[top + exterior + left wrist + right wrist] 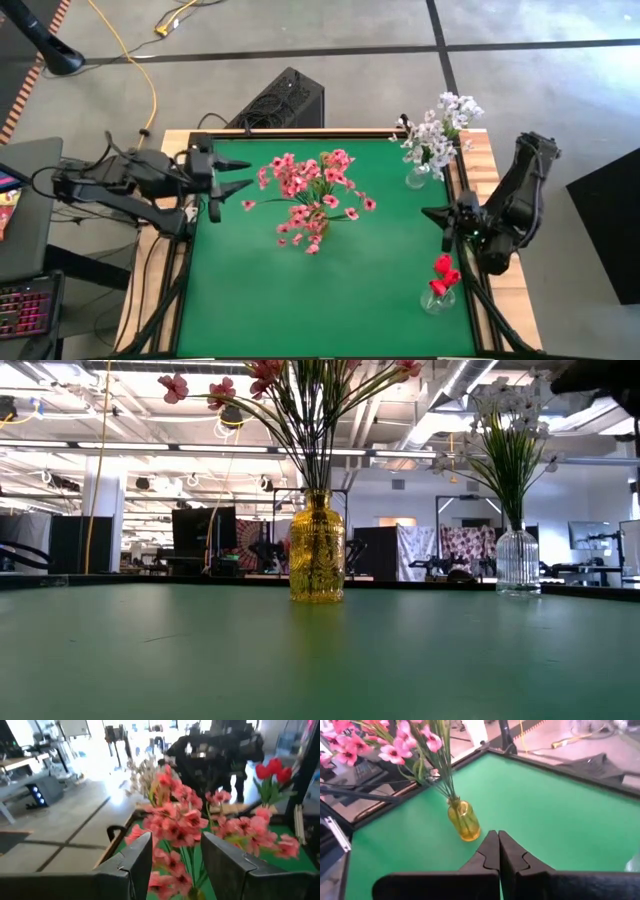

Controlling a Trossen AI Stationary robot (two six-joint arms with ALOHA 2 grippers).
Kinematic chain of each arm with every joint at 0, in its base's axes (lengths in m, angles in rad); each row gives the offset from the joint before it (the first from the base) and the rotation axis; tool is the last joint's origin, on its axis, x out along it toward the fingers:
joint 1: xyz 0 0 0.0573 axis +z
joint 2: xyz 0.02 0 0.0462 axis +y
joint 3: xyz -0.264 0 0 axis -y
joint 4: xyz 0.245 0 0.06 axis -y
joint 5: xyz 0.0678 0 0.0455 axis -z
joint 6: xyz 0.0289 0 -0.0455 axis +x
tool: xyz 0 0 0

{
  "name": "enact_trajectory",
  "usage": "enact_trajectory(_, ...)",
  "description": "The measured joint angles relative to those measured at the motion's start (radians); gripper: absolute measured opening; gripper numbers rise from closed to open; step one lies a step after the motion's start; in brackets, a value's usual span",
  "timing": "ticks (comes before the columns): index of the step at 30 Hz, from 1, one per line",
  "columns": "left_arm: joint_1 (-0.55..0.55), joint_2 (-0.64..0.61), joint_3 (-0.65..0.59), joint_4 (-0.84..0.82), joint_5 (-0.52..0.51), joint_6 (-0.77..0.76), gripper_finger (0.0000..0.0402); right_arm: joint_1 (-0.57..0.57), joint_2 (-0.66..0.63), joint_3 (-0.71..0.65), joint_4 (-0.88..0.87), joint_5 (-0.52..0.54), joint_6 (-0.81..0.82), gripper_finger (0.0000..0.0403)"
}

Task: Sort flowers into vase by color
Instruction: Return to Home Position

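Note:
Pink flower sprays (312,196) stand with their stems in a yellow glass vase (317,549) (463,820) at the middle of the green mat. White-grey sprays (437,128) stand in a clear ribbed vase (518,561) at the far right corner. Red buds (443,271) sit in a clear vase (437,298) near the right edge, also in the left wrist view as red buds (270,770). My left gripper (235,176) hovers open at the left edge, pointing at the pink flowers (185,825). My right gripper (430,214) is shut, at the right edge between the two clear vases.
The green mat (250,290) has wooden borders (478,140). A dark box (283,100) and cables lie on the floor beyond the far edge. A keyboard (25,305) sits on a side desk at the left.

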Motion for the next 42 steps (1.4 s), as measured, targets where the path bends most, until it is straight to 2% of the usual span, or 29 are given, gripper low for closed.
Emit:
enact_trajectory(5, 0.068, -0.141, -0.172, 0.157, 0.076, 0.016, 0.0135, 0.006, -0.074, -0.120, 0.155, -0.004, -0.014, 0.0016)
enact_trajectory(11, 0.137, -0.346, -0.355, 0.273, 0.081, -0.028, 0.0113, -0.022, -0.167, -0.183, 0.367, -0.011, -0.208, 0.0016)
enact_trajectory(14, 0.158, -0.437, -0.427, 0.310, 0.096, -0.049, 0.0105, -0.082, -0.203, -0.221, 0.493, -0.064, -0.310, 0.0016)
enact_trajectory(18, 0.178, -0.522, -0.525, 0.352, 0.098, -0.062, 0.0097, -0.215, -0.216, -0.288, 0.773, -0.194, -0.527, 0.0016)
enact_trajectory(22, 0.187, -0.575, -0.601, 0.388, 0.098, -0.081, 0.0092, -0.428, -0.207, -0.336, 0.984, -0.411, -0.730, 0.0016)
enact_trajectory(27, 0.189, -0.615, -0.662, 0.379, 0.132, -0.103, 0.0085, -0.664, -0.214, -0.358, 1.033, -0.691, -0.835, 0.0016)
enact_trajectory(30, 0.189, -0.650, -0.696, 0.380, 0.156, -0.129, 0.0078, -0.759, -0.215, -0.358, 1.038, -0.810, -0.894, 0.0016)
enact_trajectory(33, 0.189, -0.701, -0.740, 0.378, 0.158, -0.151, 0.0068, -0.830, -0.214, -0.358, 1.042, -0.894, -0.964, 0.0016)
enact_trajectory(38, 0.189, -0.799, -0.817, 0.382, 0.177, -0.191, 0.0051, -0.903, -0.214, -0.358, 1.044, -0.970, -1.027, 0.0018)
enact_trajectory(42, 0.189, -0.855, -0.885, 0.377, 0.192, -0.238, 0.0041, -0.932, -0.217, -0.425, 1.165, -1.023, -1.078, 0.0019)
